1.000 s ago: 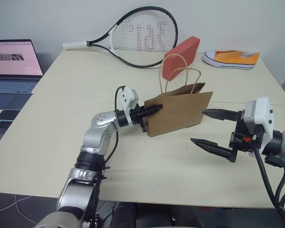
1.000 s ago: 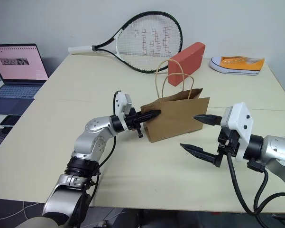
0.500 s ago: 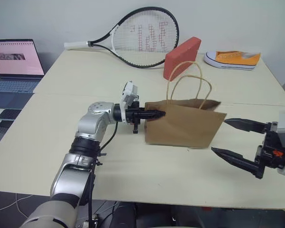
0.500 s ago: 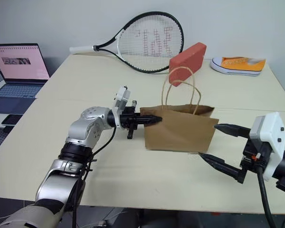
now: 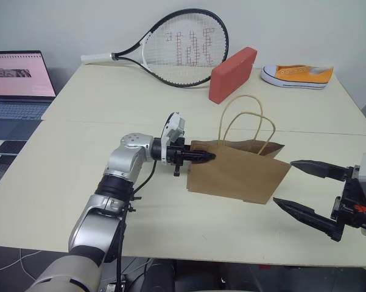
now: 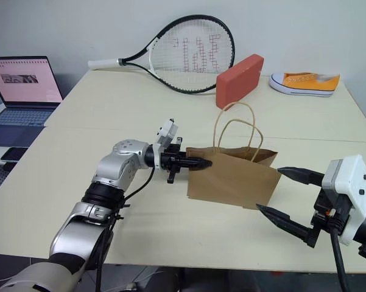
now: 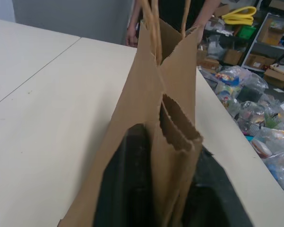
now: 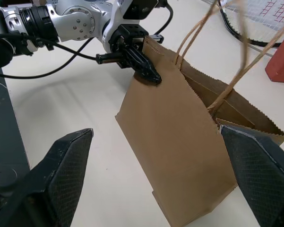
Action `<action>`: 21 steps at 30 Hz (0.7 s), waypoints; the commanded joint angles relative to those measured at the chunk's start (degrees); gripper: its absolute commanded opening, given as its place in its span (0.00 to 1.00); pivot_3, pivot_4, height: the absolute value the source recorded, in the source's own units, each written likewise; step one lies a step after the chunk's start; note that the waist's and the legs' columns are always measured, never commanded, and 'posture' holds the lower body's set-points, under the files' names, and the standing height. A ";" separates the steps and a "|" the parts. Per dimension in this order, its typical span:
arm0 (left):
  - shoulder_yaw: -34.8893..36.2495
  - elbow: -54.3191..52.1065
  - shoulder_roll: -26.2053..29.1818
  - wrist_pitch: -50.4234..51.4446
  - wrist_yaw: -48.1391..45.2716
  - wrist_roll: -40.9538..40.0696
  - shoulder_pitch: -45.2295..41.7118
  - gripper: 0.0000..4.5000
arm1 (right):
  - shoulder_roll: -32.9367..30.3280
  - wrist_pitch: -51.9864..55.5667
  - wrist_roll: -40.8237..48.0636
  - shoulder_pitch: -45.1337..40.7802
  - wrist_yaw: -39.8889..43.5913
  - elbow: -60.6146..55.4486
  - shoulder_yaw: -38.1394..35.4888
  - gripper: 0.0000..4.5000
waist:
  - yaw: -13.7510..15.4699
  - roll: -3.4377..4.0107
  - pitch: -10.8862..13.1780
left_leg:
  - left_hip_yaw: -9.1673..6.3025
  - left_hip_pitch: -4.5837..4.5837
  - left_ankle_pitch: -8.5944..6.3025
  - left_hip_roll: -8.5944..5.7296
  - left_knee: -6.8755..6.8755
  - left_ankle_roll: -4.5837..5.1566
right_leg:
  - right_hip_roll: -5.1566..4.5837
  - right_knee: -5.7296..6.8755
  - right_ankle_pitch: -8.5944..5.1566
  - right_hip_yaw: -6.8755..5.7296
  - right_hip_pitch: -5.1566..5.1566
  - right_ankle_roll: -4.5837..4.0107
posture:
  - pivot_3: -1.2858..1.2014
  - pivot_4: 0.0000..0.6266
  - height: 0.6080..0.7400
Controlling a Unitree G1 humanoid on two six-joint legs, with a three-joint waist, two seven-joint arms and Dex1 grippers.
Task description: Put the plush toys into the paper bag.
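Cream tabletop (image 5: pixel 79 176): paper bag (image 5: pixel 237 173) stands upright between both grippers. Left gripper (image 5: pixel 201 156) clamps the bag's upper side edge. Right gripper (image 5: pixel 304 188), just beside the opposite side, has fingers spread wide, empty.

The paper bag (image 5: pixel 237 176) was plain brown, its loop handles (image 5: pixel 246 125) a paler tan. Behind it the block (image 5: pixel 232 74) was brick red, and the sneaker (image 5: pixel 296 75) orange with a white sole. The racket (image 5: pixel 176 47) had a black-and-white frame (white strings, dark squares stencilled). The table (image 5: pixel 67 176) was cream.
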 commanded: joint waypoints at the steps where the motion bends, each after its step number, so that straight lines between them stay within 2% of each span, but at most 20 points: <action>1: 0.60 -1.36 0.87 -0.31 -0.07 0.13 0.06 0.39 | -0.57 -1.52 0.15 -0.77 -0.09 0.22 -0.28 1.00 | 0.00 0.00 0.00 | 0.00 0.00 0.00 0.00 0.00 0.00 | 0.00 0.00 0.00 0.00 0.00 0.00 | 0.52 0.24 1.00; 8: 1.62 -2.18 4.21 -5.13 2.08 2.66 1.14 0.85 | -1.31 -1.97 -1.85 -1.70 1.21 1.88 0.52 1.00 | -0.03 0.00 0.00 | 0.00 0.01 0.00 0.01 0.00 0.00 | 0.00 0.00 -0.01 -0.01 0.00 -0.02 | 0.52 0.24 1.00; 15: 2.67 -7.51 10.73 -6.78 4.56 4.96 5.05 0.85 | -3.79 -2.07 -4.33 -4.54 4.40 6.65 0.54 1.00 | -0.11 0.00 0.00 | 0.00 0.03 0.00 0.02 -0.02 0.00 | 0.00 0.01 -0.01 0.00 0.00 -0.02 | 0.52 0.24 1.00; 21: 5.55 -16.41 22.17 -3.94 8.46 7.72 9.91 0.85 | -7.79 -6.35 -13.35 -7.70 13.76 15.48 0.18 1.00 | -0.23 0.00 0.00 | 0.02 0.04 0.00 0.03 -0.04 0.00 | -0.01 0.01 -0.04 0.01 -0.03 -0.07 | 0.52 0.24 1.00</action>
